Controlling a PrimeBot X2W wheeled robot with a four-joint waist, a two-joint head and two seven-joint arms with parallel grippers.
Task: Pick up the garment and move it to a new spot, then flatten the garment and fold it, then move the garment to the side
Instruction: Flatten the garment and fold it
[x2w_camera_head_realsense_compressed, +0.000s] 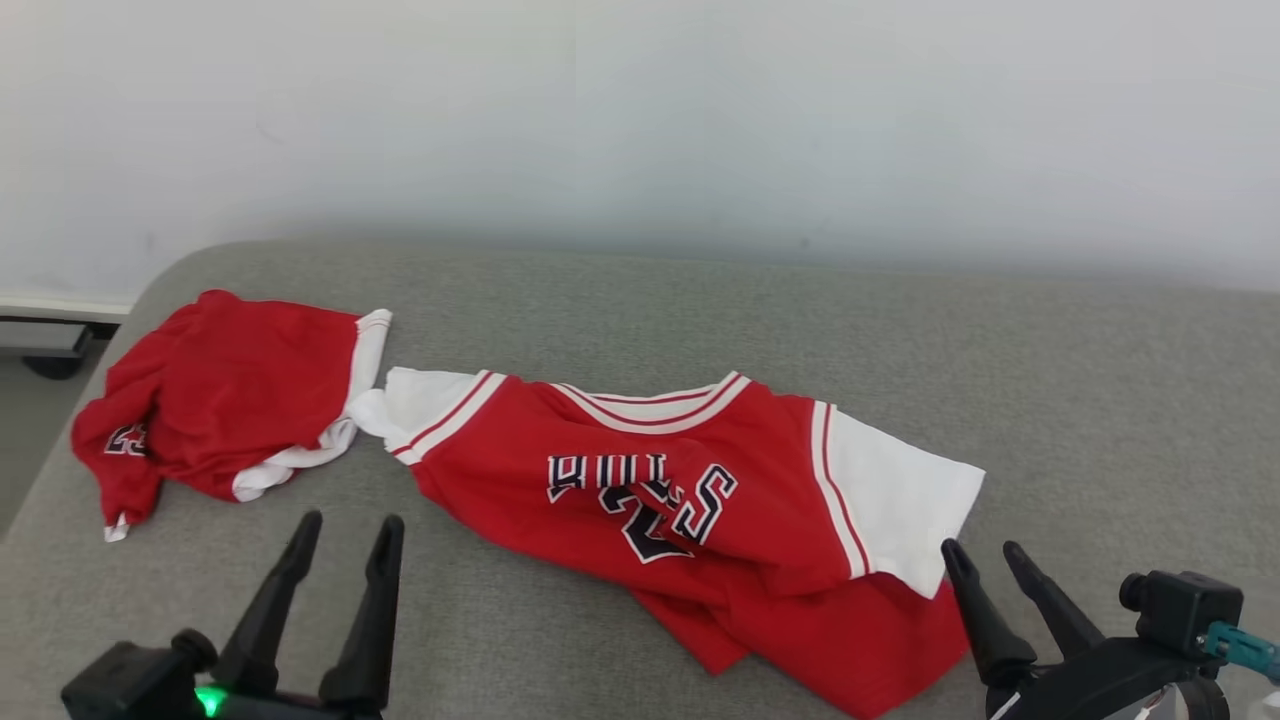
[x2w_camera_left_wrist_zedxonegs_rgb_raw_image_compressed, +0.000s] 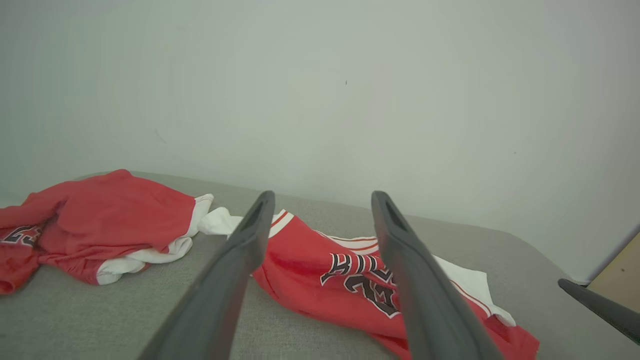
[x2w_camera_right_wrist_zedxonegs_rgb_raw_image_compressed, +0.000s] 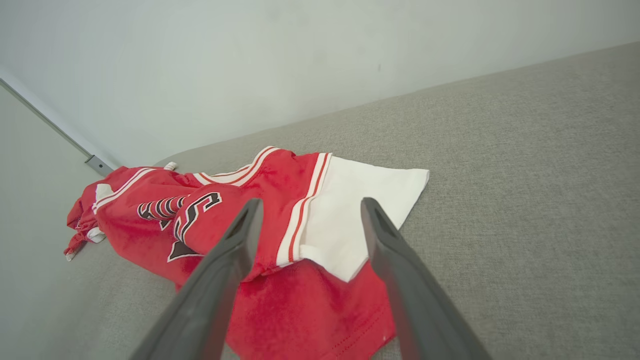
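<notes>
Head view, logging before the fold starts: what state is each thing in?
Red jersey: rumpled, unfolded, lying loose.
Red garment at left: bunched up, touching the jersey's sleeve.
Left gripper: open, empty.
Right gripper: open, empty.

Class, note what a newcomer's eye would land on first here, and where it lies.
A bright red jersey with white sleeves lies rumpled midway along the grey cushion, lettering upright. A second red garment sits bunched at the left end. The left claw and right claw, both open, hover at the near edge.
</notes>
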